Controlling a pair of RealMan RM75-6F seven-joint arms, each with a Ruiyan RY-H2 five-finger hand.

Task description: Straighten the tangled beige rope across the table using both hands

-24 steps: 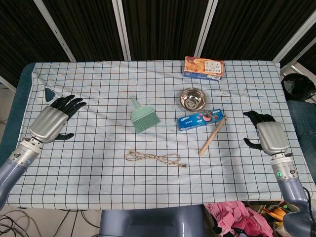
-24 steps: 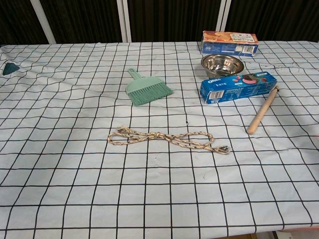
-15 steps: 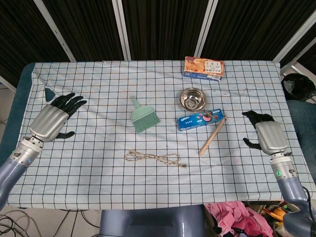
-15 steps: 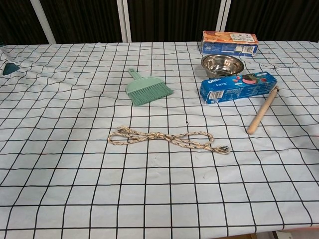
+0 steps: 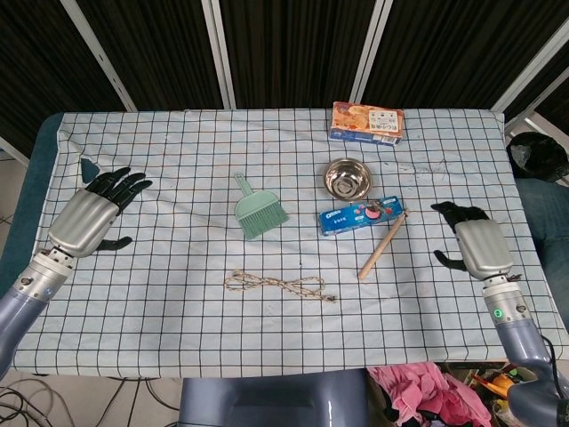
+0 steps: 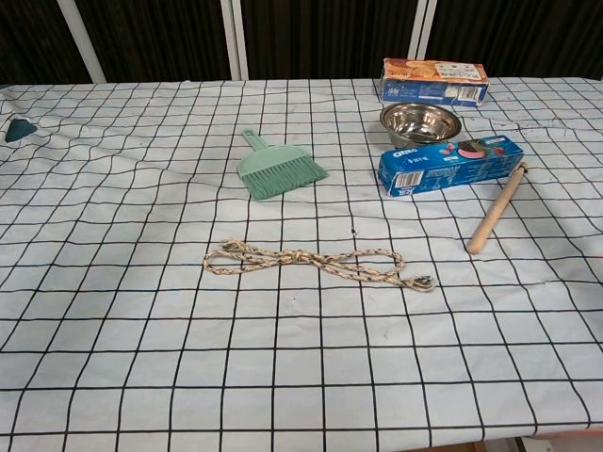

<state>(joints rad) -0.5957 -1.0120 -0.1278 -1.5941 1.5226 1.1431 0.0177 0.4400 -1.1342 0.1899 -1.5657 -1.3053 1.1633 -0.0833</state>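
The beige rope lies doubled and twisted on the checked cloth near the front middle; in the chest view the rope shows a knot near its centre and a dark tip at its right end. My left hand hovers at the far left of the table, fingers spread, holding nothing. My right hand is at the far right, fingers apart and empty. Both hands are well away from the rope. The chest view shows neither hand.
A green dustpan brush lies behind the rope. A steel bowl, a blue cookie pack, a wooden stick and an orange box sit at the right rear. A small dark triangle lies at far left.
My left hand has stayed almost in place. My right hand has shifted a little left. The rope has not moved.
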